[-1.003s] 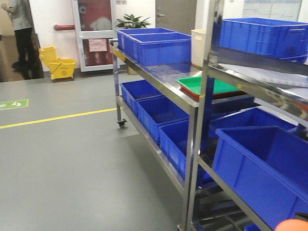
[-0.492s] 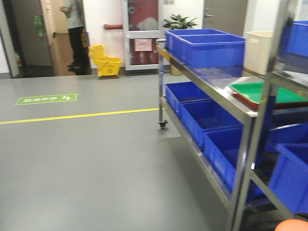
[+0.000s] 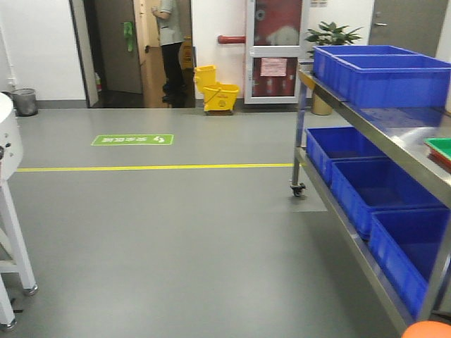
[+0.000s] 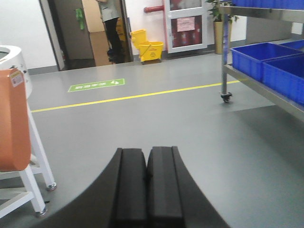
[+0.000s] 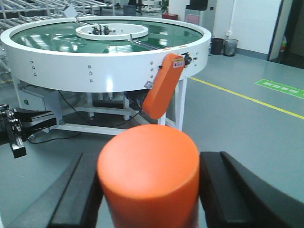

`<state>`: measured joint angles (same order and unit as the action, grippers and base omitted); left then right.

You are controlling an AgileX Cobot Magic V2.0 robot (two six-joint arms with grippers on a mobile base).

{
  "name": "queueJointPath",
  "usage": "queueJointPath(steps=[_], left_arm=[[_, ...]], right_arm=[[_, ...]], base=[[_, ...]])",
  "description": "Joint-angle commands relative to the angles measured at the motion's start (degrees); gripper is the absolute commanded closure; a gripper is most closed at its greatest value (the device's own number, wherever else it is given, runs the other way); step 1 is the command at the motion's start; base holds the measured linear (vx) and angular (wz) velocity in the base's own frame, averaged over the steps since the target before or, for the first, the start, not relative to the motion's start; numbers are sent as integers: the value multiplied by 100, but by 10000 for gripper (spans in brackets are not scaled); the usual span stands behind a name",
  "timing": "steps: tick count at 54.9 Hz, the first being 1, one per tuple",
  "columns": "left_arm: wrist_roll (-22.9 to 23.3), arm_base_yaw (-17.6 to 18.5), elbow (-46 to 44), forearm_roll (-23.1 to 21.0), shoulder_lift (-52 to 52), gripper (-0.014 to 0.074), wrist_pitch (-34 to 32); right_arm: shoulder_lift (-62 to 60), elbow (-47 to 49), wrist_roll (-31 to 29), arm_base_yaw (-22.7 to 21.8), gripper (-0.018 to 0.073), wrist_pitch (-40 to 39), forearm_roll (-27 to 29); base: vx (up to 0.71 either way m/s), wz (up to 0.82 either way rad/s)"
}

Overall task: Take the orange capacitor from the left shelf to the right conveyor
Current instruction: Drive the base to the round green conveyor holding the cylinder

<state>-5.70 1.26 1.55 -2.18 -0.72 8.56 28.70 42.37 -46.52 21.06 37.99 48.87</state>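
Note:
In the right wrist view the orange capacitor (image 5: 148, 173) stands upright between the black fingers of my right gripper (image 5: 149, 157), which is shut on it. Its rounded top also shows at the bottom right corner of the front view (image 3: 426, 329). Beyond it lies the right conveyor (image 5: 99, 66), round with a white rim and a green belt. The left shelf (image 3: 394, 123) runs along the right of the front view with blue bins (image 3: 380, 70). My left gripper (image 4: 146, 152) is shut on nothing, over bare floor.
An orange guard cover (image 5: 164, 85) hangs on the conveyor's rim, also seen at the left (image 4: 12, 123). The conveyor's white legs (image 3: 14, 225) stand at the left. A yellow mop bucket (image 3: 218, 95) and a person (image 3: 169, 42) are by the far doorway.
The front view has swung left: the shelf slid to the right edge and the conveyor's white rim came in at the left. The capacitor's top stays at the bottom right corner.

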Motion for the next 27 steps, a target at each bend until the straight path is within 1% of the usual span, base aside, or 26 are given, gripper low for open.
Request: queueJointPath(steps=[1,12,27], left_arm=[[9,34,186,-20,-73,602,-474],[9,34,186,-20,-73,602,-474],[9,34,186,-20,-73,602,-475]], right_arm=[[27,150,-61,13,232,-411,212],[27,150,-61,13,232,-411,212],[27,150,-61,13,232,-412,210]], base=[[16,26],[20,17],[28,2]])
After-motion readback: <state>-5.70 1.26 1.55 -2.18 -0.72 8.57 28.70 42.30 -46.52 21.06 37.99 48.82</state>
